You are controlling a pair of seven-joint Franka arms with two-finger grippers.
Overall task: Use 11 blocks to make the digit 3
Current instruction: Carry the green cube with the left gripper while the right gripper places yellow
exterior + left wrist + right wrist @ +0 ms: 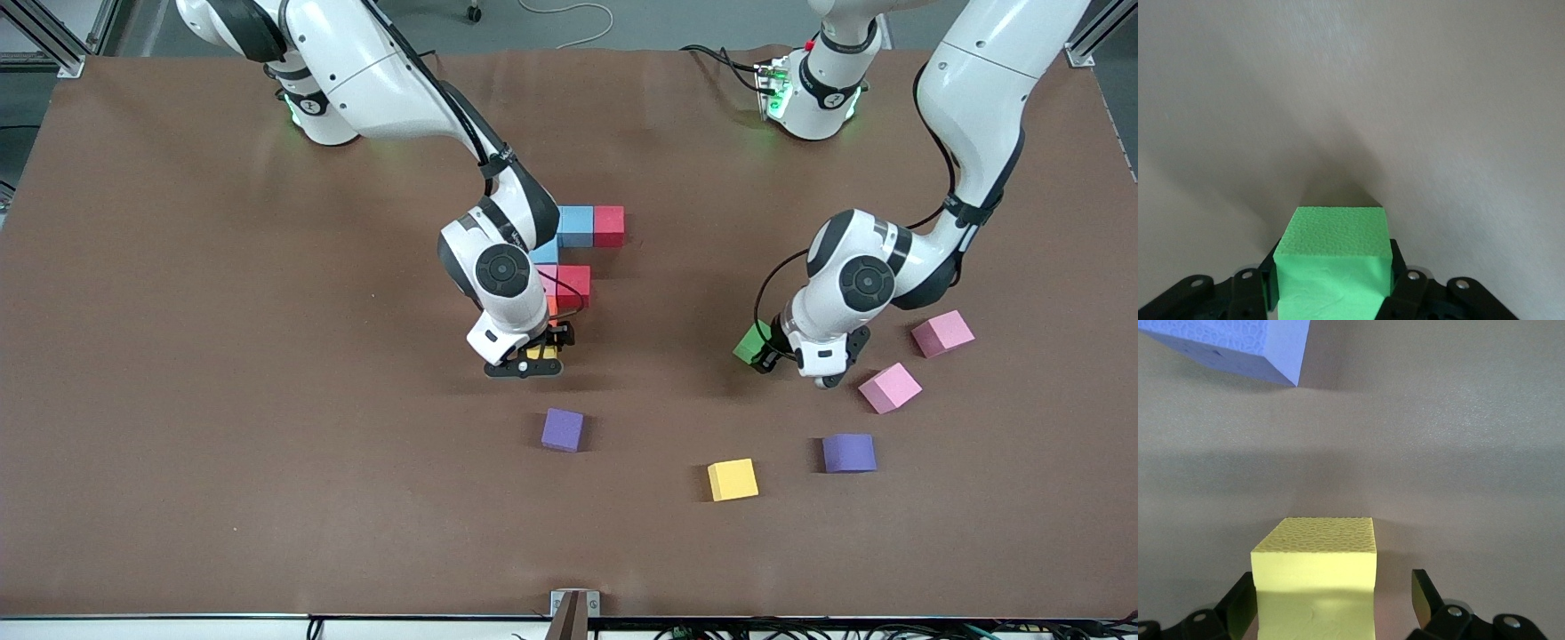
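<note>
My right gripper (536, 356) stands open around a yellow block (1315, 577) on the table, one finger against it and the other apart. That block (540, 353) lies just nearer the camera than the partial figure: light blue (575, 225) and red (609, 225) blocks in a row, then a second light blue (544, 252), pink (547, 277), red (573, 286) and a sliver of orange (553, 308), partly hidden by the right wrist. My left gripper (766, 351) is closing on the green block (1333, 240), low at the table toward the left arm's end.
Loose blocks lie nearer the camera: a purple one (563, 429), a yellow one (733, 479), another purple (849, 452), and two pink ones (890, 388) (942, 333) beside my left gripper. The purple block (1225, 347) also shows in the right wrist view.
</note>
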